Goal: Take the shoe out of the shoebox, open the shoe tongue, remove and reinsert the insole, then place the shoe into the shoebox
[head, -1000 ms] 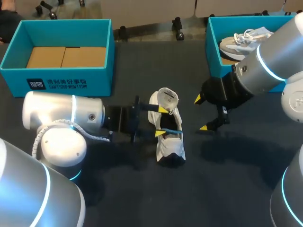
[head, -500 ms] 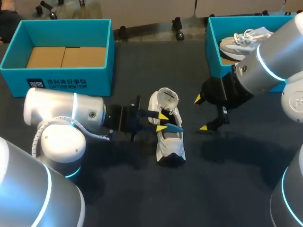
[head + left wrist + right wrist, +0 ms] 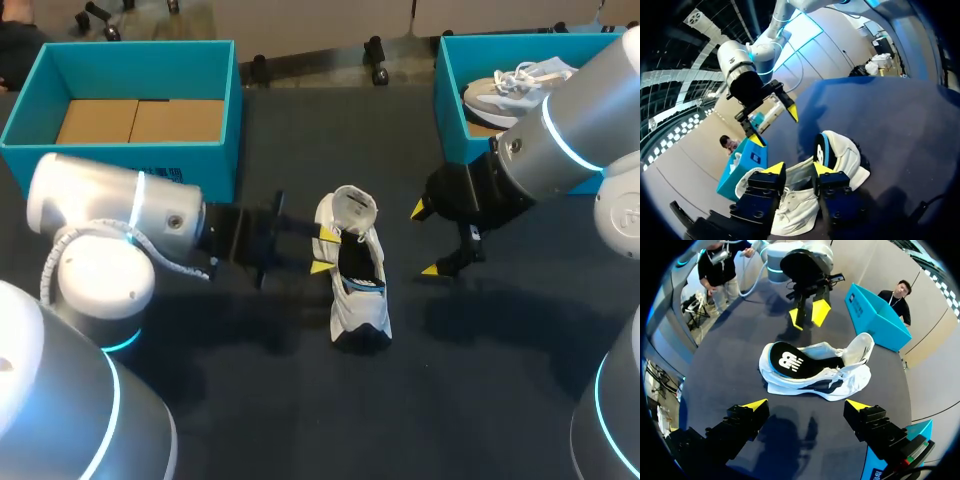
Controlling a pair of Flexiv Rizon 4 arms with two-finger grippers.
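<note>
Now that the left pincer has drawn back leftward off the shoe, its fingers stand narrowly apart and empty, just beside the shoe's opening. The shoe lies mid-worktop, the released insole resting in it with one end seemingly riding proud. The right pincer stays wide open to the right. Far left waits the shoebox. Seating the insole looks unfinished.

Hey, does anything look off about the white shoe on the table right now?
Yes. The black insole is only partly inside the white shoe. One end rides up out of the opening and rests on top of the shoe instead of lying flat inside. Nothing else stands out.
</note>
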